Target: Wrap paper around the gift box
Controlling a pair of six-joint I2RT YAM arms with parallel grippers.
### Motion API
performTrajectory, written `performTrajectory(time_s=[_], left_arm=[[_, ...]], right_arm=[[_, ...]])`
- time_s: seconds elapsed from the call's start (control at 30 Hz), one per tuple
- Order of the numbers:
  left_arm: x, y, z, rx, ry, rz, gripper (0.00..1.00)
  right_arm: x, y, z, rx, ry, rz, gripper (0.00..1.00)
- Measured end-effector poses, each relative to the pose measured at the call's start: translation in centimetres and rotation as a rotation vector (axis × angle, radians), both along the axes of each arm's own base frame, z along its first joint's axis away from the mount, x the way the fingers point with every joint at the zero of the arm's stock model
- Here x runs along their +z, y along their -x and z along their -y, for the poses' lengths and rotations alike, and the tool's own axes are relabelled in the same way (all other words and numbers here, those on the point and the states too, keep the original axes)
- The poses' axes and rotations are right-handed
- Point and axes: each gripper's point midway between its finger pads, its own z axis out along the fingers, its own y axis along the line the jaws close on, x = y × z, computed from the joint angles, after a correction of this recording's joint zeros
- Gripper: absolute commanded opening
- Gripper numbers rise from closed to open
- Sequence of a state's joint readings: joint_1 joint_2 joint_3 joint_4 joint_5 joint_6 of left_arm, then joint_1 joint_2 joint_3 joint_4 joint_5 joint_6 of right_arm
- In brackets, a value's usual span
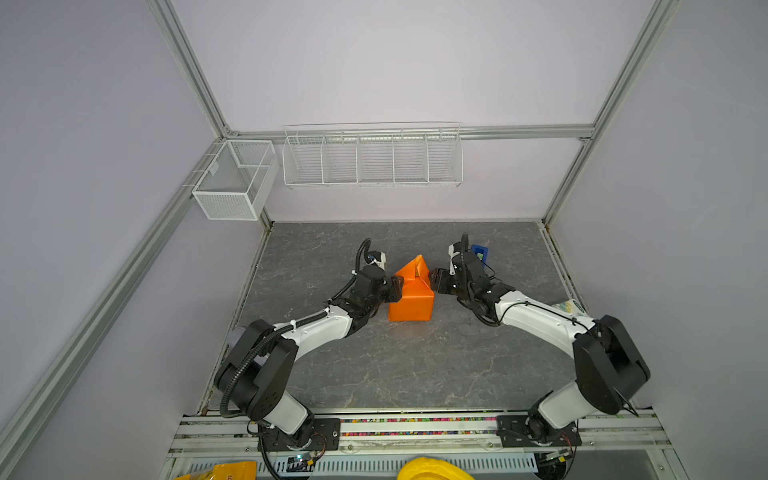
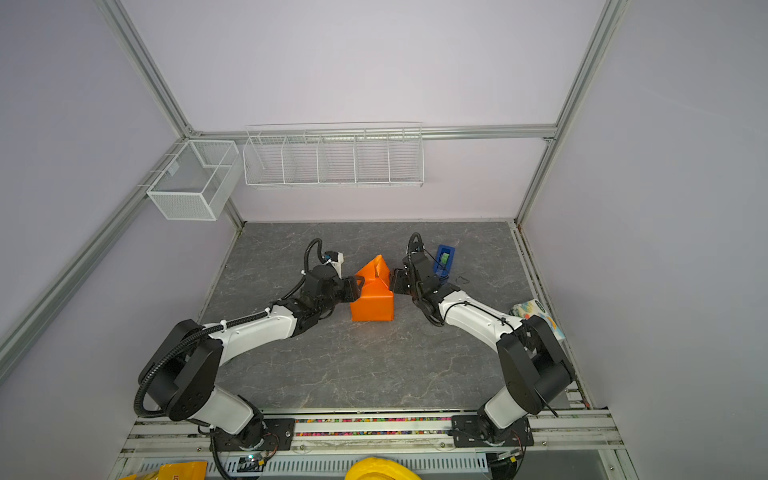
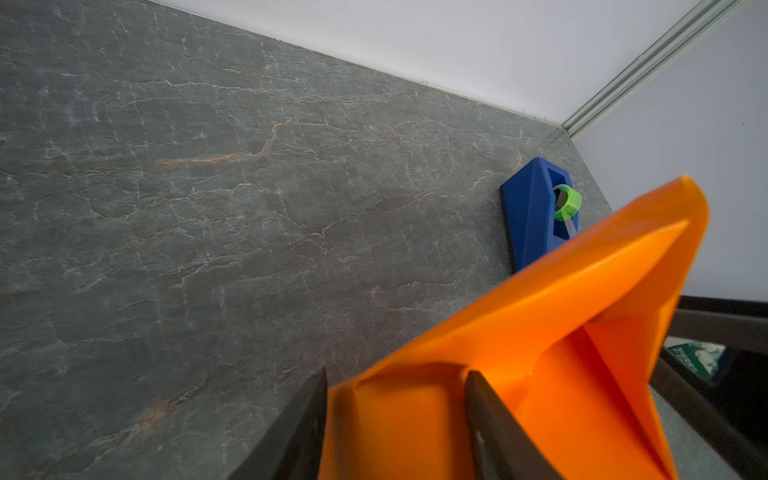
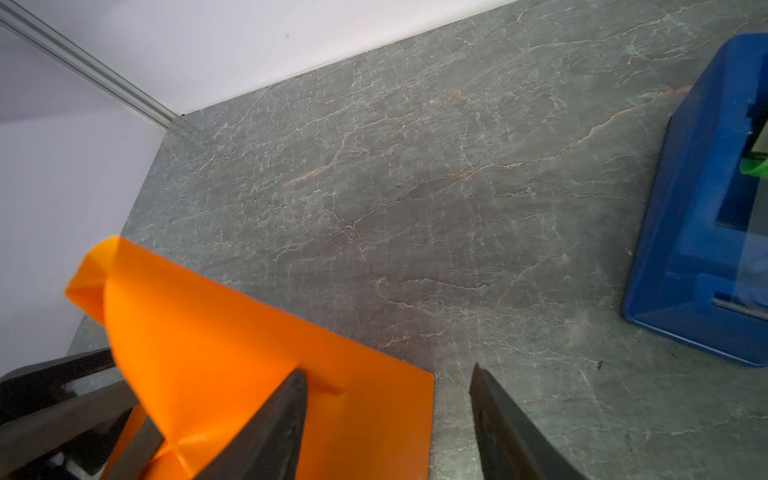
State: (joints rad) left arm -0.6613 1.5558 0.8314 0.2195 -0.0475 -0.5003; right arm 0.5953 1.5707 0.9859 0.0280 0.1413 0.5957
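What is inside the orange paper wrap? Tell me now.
Only folded orange paper shows, its far flaps standing up. The gift box cannot be seen; paper covers it in every view.

One folded orange paper (image 1: 411, 305), one blue tape dispenser (image 2: 446, 251), one patterned packet (image 2: 528, 309), one mesh basket (image 1: 235, 183), one wire rack (image 1: 372, 162).

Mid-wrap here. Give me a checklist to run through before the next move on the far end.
1. Left tool open at the paper: ok.
2. Right tool open, holding nothing: ok.
3. Far flap folded down: not ok, it stands up in a point.
4. Near face of the wrap flat: ok.
5. Box fully covered: none shows from above; inside the far end, cannot tell.
6. Dispenser on the table beside the right arm: ok.
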Motion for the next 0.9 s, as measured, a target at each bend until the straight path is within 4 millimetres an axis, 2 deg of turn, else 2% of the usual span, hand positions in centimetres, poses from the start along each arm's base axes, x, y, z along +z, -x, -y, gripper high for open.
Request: performTrajectory(time_s=[0.1, 0.5, 0.7, 0.9], left_arm=[[0.0, 0.0, 0.0, 0.0, 0.0, 0.0, 0.53], [0.0, 0.0, 0.0, 0.001, 0.001, -0.002, 0.53], [0.0, 0.1, 0.0, -0.003, 0.002, -0.004, 0.53], [-0.1, 0.1, 0.0, -0.002, 0.0, -0.006, 0.53]], right_arm=[[-1.0, -0.1, -0.1, -0.001, 0.01, -0.018, 0.65], [-1.0, -0.5, -1.3, 0.039, -0.028, -0.006, 0.65], [-1.0, 0.0, -2.3, 0.104, -0.05, -0.015, 0.66], [-1.2, -0.3, -3.6, 0.153, -0.082, -0.017, 0.67]])
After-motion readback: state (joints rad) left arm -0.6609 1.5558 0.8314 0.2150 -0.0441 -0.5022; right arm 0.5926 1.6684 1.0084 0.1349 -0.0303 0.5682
